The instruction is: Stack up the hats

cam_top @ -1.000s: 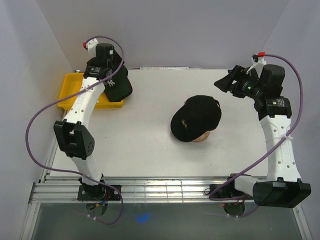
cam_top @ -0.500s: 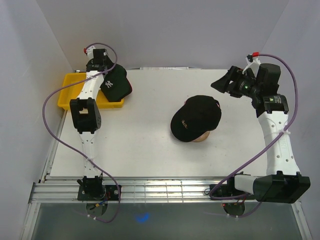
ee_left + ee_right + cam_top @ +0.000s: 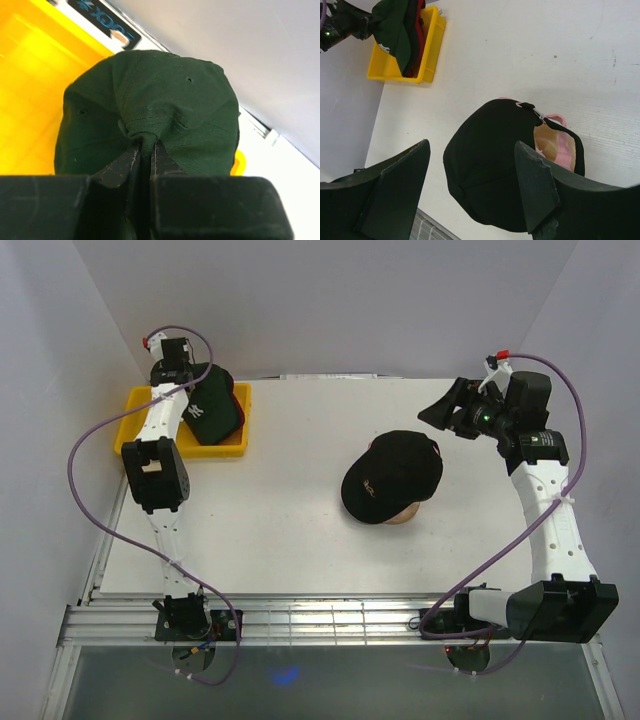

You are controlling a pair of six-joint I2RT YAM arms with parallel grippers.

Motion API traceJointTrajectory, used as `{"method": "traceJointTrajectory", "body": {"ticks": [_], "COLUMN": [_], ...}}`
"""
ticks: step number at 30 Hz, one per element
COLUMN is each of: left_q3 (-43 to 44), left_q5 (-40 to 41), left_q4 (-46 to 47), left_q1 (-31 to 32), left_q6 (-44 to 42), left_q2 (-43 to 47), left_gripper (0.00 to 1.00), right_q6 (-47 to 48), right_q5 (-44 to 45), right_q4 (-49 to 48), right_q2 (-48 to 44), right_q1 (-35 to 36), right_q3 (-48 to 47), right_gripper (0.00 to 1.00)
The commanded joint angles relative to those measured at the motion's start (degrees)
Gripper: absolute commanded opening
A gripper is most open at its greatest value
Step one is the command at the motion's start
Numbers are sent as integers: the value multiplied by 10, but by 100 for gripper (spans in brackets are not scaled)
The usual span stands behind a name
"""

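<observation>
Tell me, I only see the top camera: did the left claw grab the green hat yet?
Observer: Yes. On the left wrist camera the left gripper is shut, pinching a fold of cloth on top of the green hat.
Operator: Is anything under that hat?
Observer: The right wrist camera shows a red hat lying under it, in the yellow tray.
Operator: What about the right claw?
Observer: On its own camera the right gripper is open and empty, pointed at the black hat without touching it.
</observation>
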State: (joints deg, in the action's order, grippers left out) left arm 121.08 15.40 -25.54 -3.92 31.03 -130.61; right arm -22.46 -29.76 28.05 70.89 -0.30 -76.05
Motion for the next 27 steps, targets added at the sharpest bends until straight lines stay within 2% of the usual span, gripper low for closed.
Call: {"method": "traceJointTrajectory", "body": {"ticks": [1, 6, 10, 15, 20, 23, 26, 27], "left_q3": [57, 96, 99, 79, 63, 61, 62, 61], "left_q5": [-19, -23, -61, -102, -78, -70, -87, -100], "left_q4": [-6, -21, -35, -47, -51, -51, -49, -46], "left_q1": [-11, -11, -12, -11, -11, -11, -11, -12], "left_q6": [-16, -43, -66, -76, -90, -93, -92, -92], "left_q2": [76, 88, 87, 88, 100, 100, 99, 99], "left_gripper": [8, 7, 8, 21, 22, 29, 31, 35], "right_q6": [6, 7, 7, 4, 1, 0, 0, 0], "right_q5": [-3, -2, 0, -3, 0, -1, 1, 1], "right_q4": [-29, -28, -28, -29, -36, -39, -40, -40], "right_q2": [1, -1, -5, -5, -9, -8, -8, -9], "right_q1": [1, 2, 2, 2, 20, 21, 22, 23], "right_q3": [-10, -9, -4, -6, 4, 10, 13, 13], "right_gripper": [74, 74, 74, 73, 74, 74, 73, 73]}}
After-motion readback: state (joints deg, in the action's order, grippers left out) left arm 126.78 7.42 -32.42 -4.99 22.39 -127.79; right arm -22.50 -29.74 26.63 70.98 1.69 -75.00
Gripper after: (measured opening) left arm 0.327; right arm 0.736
